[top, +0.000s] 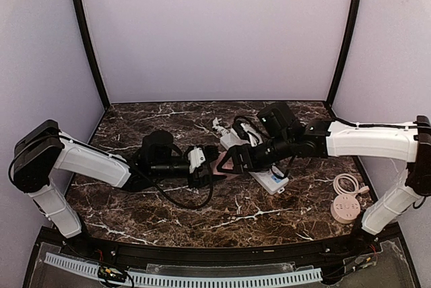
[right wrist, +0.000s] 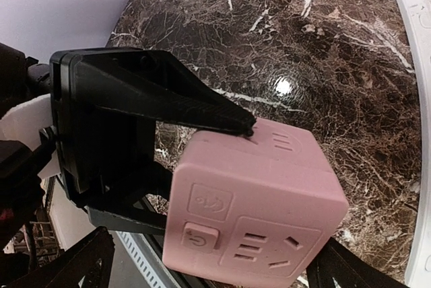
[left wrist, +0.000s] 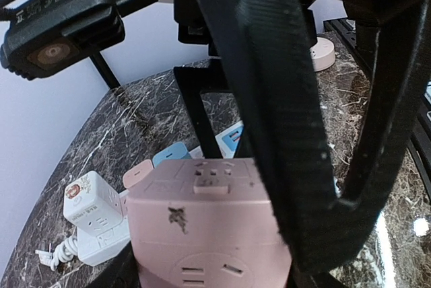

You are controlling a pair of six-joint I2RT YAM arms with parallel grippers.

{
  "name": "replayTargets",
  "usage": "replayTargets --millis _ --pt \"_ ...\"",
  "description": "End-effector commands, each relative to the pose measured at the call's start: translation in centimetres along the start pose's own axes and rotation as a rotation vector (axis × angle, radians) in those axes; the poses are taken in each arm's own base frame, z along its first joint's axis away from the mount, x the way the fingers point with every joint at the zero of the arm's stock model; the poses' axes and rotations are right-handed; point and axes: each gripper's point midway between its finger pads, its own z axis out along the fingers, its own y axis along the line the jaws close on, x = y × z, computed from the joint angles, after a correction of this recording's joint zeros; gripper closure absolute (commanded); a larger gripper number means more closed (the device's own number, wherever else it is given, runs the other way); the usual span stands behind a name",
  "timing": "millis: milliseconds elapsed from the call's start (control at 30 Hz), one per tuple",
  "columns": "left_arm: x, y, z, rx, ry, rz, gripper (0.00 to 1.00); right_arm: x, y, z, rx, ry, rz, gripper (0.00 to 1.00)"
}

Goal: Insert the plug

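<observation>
At the centre of the marble table point(top: 135, 217), the left gripper point(top: 205, 167) clamps a pink socket cube point(right wrist: 256, 200). The right gripper point(top: 237, 160) straddles the cube, fingers spread. A white power strip point(top: 269, 179) lies just to the right. Open marble runs to the near edge.

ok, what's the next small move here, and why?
Probably close the right end effector on the pink socket cube: it sits between that end effector's fingers with a gap on one side, while the left end effector already clamps it.
</observation>
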Motion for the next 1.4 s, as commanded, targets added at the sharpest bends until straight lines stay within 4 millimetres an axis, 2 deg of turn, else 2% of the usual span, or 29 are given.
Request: replayTargets --millis 0,167,433,667,733,867,1000,1067,1100,1133,1267,1367 --pt "-1.1 1.2 0.2 -0.046 -0.037 -0.025 0.99 -0.8 -0.2 0.2 0.054 -0.019 0.006 0.05" --pt "-0.7 1.2 0.7 -0.052 -0.026 -0.027 0.99 -1.2 -0.6 0.9 0.082 -0.016 0.017 0.16" --pt "-0.1 1.9 1.5 -0.108 0.02 -0.028 0.99 -1.7 -1.3 2.1 0.125 -0.008 0.026 0.22" --pt "0.2 1.5 1.6 -0.105 0.031 -0.028 0.99 -2.0 -1.8 2.8 0.148 -0.008 0.022 0.31" --pt "0.2 1.2 1.8 -0.1 0.03 -0.027 0.99 -2.0 -2.1 3.0 0.159 -0.008 0.02 0.37" --pt "0.0 1.2 1.9 -0.1 0.023 -0.034 0.98 -1.9 -2.3 3.2 0.163 -0.002 0.013 0.59" --pt "0.1 0.9 1.8 -0.101 0.01 -0.046 0.81 -1.7 -2.5 3.1 0.169 0.003 0.006 0.79" --pt "0.2 0.8 1.6 -0.103 0.0 -0.053 0.57 -1.7 -2.6 2.9 0.178 0.002 0.001 0.86" --pt "-0.1 0.8 1.5 -0.109 -0.012 -0.053 0.49 -1.6 -2.7 2.8 0.188 0.006 -0.002 0.88" --pt "0.0 0.8 1.2 -0.117 -0.019 -0.054 0.34 -1.6 -2.8 2.6 0.196 0.006 -0.005 0.9" --pt "-0.1 0.9 0.2 -0.151 -0.036 -0.059 0.04 -1.7 -3.3 1.6 0.242 0.0 -0.026 0.93" --pt "0.0 1.2 -0.3 -0.172 -0.02 -0.074 0.01 -1.7 -3.8 0.6 0.285 0.003 -0.046 0.95"
